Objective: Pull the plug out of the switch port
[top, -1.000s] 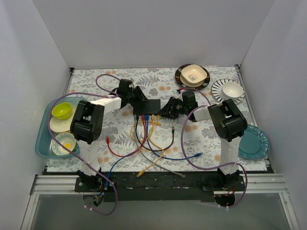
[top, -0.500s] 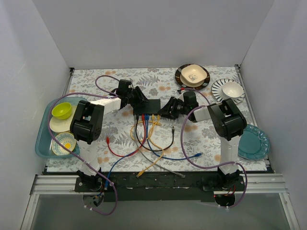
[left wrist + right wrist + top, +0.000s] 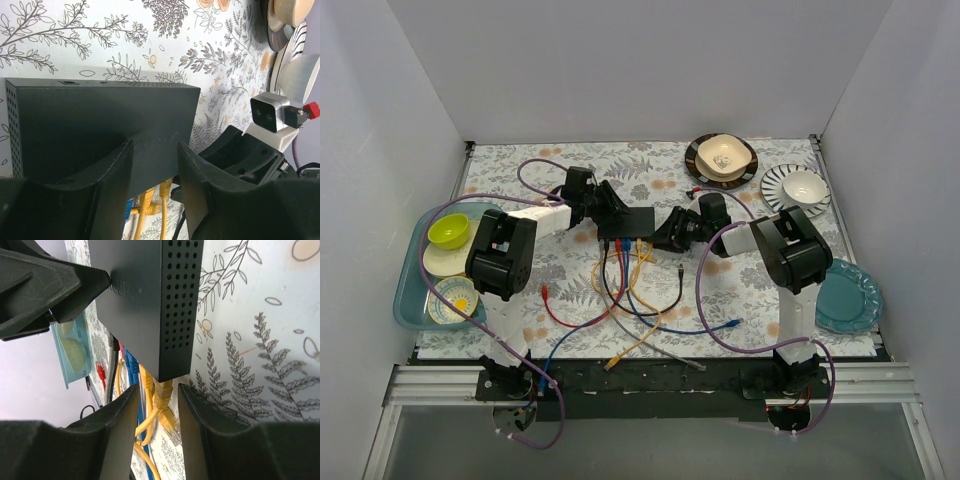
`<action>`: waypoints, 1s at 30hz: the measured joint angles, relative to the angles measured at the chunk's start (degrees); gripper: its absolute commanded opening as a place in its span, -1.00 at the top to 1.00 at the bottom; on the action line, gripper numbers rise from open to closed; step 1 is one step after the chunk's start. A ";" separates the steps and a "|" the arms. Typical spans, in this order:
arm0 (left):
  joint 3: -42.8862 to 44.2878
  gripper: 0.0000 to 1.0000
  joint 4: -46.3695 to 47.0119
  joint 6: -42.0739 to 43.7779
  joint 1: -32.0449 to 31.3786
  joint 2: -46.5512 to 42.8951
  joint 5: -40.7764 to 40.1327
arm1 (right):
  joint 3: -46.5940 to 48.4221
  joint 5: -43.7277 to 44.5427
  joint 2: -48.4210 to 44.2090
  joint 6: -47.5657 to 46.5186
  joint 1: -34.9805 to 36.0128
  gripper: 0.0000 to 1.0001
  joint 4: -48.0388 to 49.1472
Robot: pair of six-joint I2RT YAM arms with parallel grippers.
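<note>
The switch (image 3: 628, 221), a flat black box, lies mid-table, with yellow, blue, red and black cables plugged into its near edge. My left gripper (image 3: 603, 208) lies over its left part; in the left wrist view the gripper (image 3: 155, 150) is open, its fingers (image 3: 117, 185) resting on the switch (image 3: 100, 110) top, with yellow plugs (image 3: 166, 189) beyond. My right gripper (image 3: 670, 232) is at the switch's near right corner. In the right wrist view it (image 3: 159, 388) is open, its jaws either side of the end yellow plug (image 3: 164, 394) in the switch (image 3: 145, 295).
Loose cable ends (image 3: 640, 300) spread in front of the switch. A teal tray (image 3: 408, 295) with a green bowl (image 3: 448, 230) and plates is at left. Bowls on plates (image 3: 721, 156) (image 3: 803, 186) stand back right; a teal plate (image 3: 848, 297) lies right.
My right gripper has edged a little left and nearer to the switch's corner. The left gripper and the switch have hardly moved.
</note>
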 measured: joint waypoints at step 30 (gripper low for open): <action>-4.09 0.17 2.43 -0.74 0.11 -2.69 0.57 | -0.90 -1.44 5.55 13.07 -0.85 0.97 12.15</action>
